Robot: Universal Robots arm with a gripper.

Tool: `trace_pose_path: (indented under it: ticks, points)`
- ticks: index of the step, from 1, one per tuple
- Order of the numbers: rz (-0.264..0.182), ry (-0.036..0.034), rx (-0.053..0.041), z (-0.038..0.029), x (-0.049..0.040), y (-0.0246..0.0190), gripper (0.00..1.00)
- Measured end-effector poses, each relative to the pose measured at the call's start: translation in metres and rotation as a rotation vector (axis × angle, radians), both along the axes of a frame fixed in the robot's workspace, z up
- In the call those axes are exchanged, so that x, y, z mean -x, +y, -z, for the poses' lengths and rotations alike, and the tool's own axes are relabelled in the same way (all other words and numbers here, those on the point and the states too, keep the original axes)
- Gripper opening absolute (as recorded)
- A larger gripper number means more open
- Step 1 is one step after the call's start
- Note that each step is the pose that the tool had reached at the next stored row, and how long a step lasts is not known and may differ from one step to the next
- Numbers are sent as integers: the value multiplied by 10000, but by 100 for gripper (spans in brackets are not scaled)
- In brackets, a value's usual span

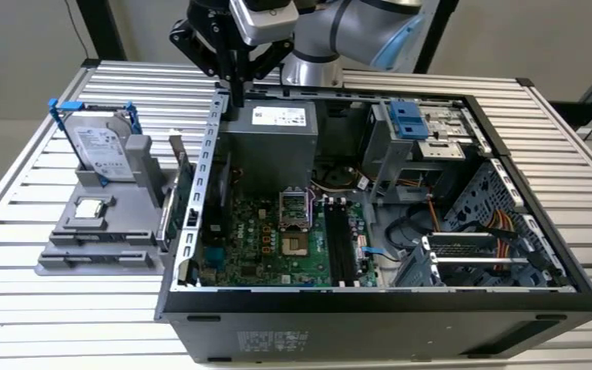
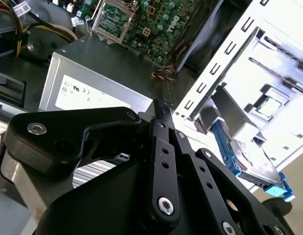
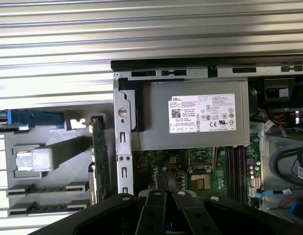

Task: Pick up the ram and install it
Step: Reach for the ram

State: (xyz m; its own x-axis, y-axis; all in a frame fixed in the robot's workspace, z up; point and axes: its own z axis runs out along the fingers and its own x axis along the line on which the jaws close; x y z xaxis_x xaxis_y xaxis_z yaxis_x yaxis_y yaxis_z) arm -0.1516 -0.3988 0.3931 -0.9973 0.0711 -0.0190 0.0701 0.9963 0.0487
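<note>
The tool (image 1: 237, 99) has its fingers drawn together with nothing between them. It hangs over the far corner of the open case (image 1: 378, 302) on the exterior view's left, above the case's side wall and just beside the grey power supply (image 1: 270, 137). Whether the tips touch the wall's top edge I cannot tell. In both wrist views the black fingers (image 2: 161, 122) meet in one narrow bar pointing down toward the power supply's labelled face (image 3: 200, 115). A green expansion card stands on edge in a grey holder (image 1: 90, 250) outside the case, close along the outer side of that same wall and apart from the tool. The metal wall (image 3: 123, 147) stands between the card and the motherboard (image 1: 260, 239). On the holder, further toward the exterior view's left, a hard drive (image 1: 101, 146) stands upright in a blue-framed caddy, and a square silver chip (image 1: 90, 208) lies flat nearer the camera. Inside the case the motherboard lies flat with a processor socket (image 1: 294, 208) near its middle. The dark memory slots (image 1: 338, 243) run near to far on the socket's right in the exterior view. Coloured cables (image 1: 481, 223) and a drive cage with a blue latch (image 1: 409, 119) lie toward the exterior view's right. Everything sits on a ribbed metal worktop (image 1: 59, 316).
</note>
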Motion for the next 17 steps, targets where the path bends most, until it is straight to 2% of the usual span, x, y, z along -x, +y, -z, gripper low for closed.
trace_pose_path:
  ticks: [17]
  points:
    - [1,0,0,0,75,0,0]
